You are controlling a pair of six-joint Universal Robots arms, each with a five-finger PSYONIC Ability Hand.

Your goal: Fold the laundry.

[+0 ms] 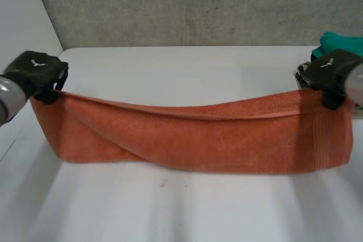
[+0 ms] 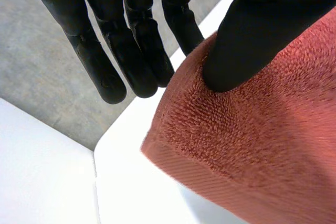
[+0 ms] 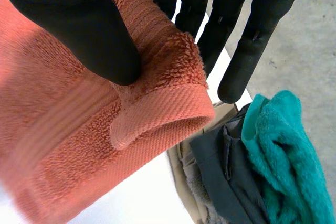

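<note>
White table [image 1: 181, 208] takes the lower frame in the head view. Orange towel [image 1: 193, 140] hangs as a long band across the middle, nearly edge to edge, with its top hem taut and a diagonal crease at lower left (looks doubled lengthwise, can't confirm). Your left hand [image 1: 37, 71], middle left, pinches one top corner, thumb on the terry against the fingers behind. Your right hand [image 1: 332, 72], middle right, pinches the other corner the same way. Teal cloth [image 1: 343, 43] sits upper right, with a grey garment [image 3: 226, 177] beside it just past the right fingertips, both folded. Judgement: early. This towel needs laying down and cross-folding, and the pile is already folded.
</note>
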